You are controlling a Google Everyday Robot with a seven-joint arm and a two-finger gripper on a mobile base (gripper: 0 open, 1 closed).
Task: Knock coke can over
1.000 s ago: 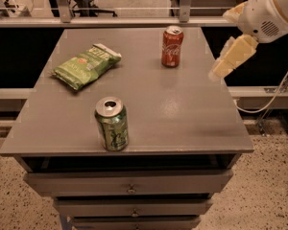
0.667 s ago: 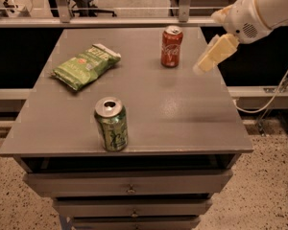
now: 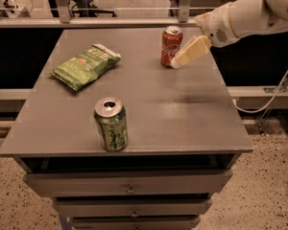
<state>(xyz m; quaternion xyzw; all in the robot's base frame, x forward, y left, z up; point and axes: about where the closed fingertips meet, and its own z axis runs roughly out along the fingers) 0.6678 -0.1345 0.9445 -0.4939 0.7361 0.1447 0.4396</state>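
Gripper (image 3: 178, 61), cream-coloured and wedge-shaped, reaches in from the upper right on a white arm (image 3: 245, 16) and slants down to the left over the far right part of a grey table (image 3: 149, 109). Its tip is up at about the height of the coke can's top, overlapping the can's right side in view; whether it touches or is only just beside cannot be told, nor how wide the gripper is spread, since it shows as one pale shape.

Coke can: red with white lettering and a silver top, standing upright near the table's far edge, right of centre. What is inside it cannot be seen. A green soda can (image 3: 111, 124) stands upright near the front edge, left of centre, well apart from the red one; its silver lid faces the camera, but its contents are hidden too. A green chip bag (image 3: 85, 66) lies flat toward the far left, apart from both cans.

Below the tabletop is a dark slot, then drawers (image 3: 129, 182) with small knobs, pushed in; the lowest is cut off by the bottom edge. The arm runs out of view at the upper right corner. A pale cable (image 3: 278, 87) loops down beside the table's right side. Nothing stands between the two cans. Speckled floor (image 3: 273, 176) shows on both sides, and the far background is dim
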